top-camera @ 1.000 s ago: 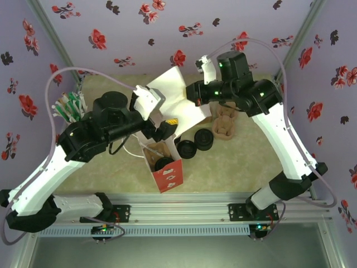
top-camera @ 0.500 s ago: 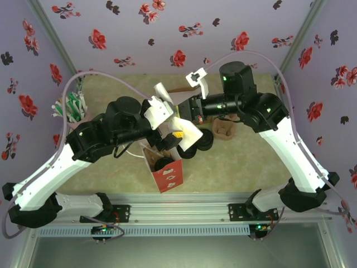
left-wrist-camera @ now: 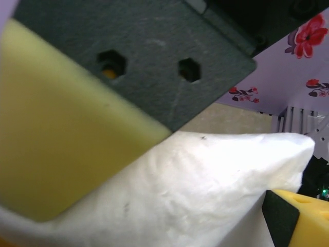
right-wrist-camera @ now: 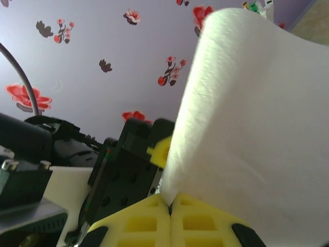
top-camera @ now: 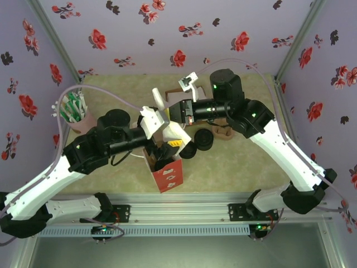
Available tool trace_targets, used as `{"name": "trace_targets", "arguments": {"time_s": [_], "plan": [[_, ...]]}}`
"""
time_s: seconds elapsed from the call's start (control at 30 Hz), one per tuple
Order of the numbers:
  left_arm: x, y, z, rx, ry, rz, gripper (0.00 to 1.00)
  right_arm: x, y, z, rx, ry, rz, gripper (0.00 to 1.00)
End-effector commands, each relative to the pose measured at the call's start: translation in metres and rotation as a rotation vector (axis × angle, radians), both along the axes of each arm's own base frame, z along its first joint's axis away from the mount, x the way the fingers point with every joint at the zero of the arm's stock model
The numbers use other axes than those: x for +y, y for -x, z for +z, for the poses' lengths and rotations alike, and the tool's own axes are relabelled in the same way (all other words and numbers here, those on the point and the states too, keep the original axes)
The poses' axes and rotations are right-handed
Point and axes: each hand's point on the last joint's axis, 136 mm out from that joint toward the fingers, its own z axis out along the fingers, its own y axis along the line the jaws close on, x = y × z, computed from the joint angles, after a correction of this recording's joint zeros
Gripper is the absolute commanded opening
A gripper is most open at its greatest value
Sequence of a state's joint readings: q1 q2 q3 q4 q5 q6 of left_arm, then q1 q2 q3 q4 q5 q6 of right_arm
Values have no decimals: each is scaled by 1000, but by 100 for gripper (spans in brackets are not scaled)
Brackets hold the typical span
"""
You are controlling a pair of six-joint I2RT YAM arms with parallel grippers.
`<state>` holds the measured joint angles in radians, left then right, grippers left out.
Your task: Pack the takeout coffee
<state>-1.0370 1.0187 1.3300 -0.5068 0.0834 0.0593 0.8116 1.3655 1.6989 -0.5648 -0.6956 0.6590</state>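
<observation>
The takeout coffee (top-camera: 163, 163) shows as a dark, lidded cup in the open top of a red paper bag (top-camera: 168, 177), partly hidden by my left gripper. A white paper napkin (top-camera: 174, 132) hangs just above the bag. My right gripper (top-camera: 169, 111) is shut on the napkin's (right-wrist-camera: 257, 103) edge, its yellow pads pressed together (right-wrist-camera: 170, 201). My left gripper (top-camera: 169, 146) is open beside it. The napkin (left-wrist-camera: 205, 185) runs between its yellow fingers (left-wrist-camera: 56, 134), which stand wide apart.
Two loose black lids (top-camera: 203, 139) lie right of the bag, beside a brown cardboard cup carrier (top-camera: 225, 132). A cup of stirrers (top-camera: 72, 109) stands at the back left. Both arms cross over the middle of the table.
The right arm has carried the napkin left and toward me, and it now hangs folded narrower. The left gripper has come down over the red bag, around the napkin.
</observation>
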Motion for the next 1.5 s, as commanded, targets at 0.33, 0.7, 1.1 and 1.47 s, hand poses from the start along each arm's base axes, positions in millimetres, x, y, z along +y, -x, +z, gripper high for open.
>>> {"name": "trace_targets", "arguments": {"time_s": [0.33,0.7,1.1,1.47], "plan": [[6,-3,22,32,123,16,10,-5,-3,21,-12,-92,-69,0],[40,-25,8,247,127,296,0,-53,-25,-2,-139,100,-336,98],[93,-39,-28,701,294,779,0,-107,-47,-38,-210,313,-580,99],[77,-49,-50,748,159,912,0,-114,-52,-56,-198,366,-599,99]]}}
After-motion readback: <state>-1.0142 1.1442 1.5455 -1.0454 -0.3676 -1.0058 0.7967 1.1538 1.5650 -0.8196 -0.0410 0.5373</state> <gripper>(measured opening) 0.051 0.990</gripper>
